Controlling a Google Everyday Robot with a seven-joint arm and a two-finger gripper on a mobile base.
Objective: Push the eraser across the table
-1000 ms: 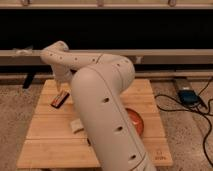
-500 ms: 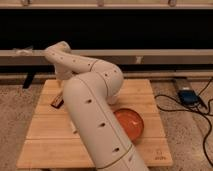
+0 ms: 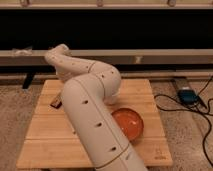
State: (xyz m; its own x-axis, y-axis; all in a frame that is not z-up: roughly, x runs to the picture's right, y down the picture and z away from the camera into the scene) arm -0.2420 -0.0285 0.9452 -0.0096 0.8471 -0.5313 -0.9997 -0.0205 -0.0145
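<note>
The eraser (image 3: 55,103), a small dark bar with a reddish-brown stripe, lies near the left edge of the light wooden table (image 3: 142,92). Only part of it shows beside my white arm (image 3: 90,105). The arm rises from the bottom of the view, bends at an elbow (image 3: 59,56) above the table's far left, and turns down toward the table's middle. My gripper is hidden behind the arm's links, somewhere over the middle of the table.
An orange bowl (image 3: 128,123) sits right of centre on the table, touching the arm's outline. A small logo (image 3: 159,152) marks the near right corner. A blue device (image 3: 187,95) with black cables lies on the floor at right. A dark wall runs behind.
My arm has swung nearer the camera and to the left, covering more of the table's left side and hiding the pale block. The eraser has barely shifted.
</note>
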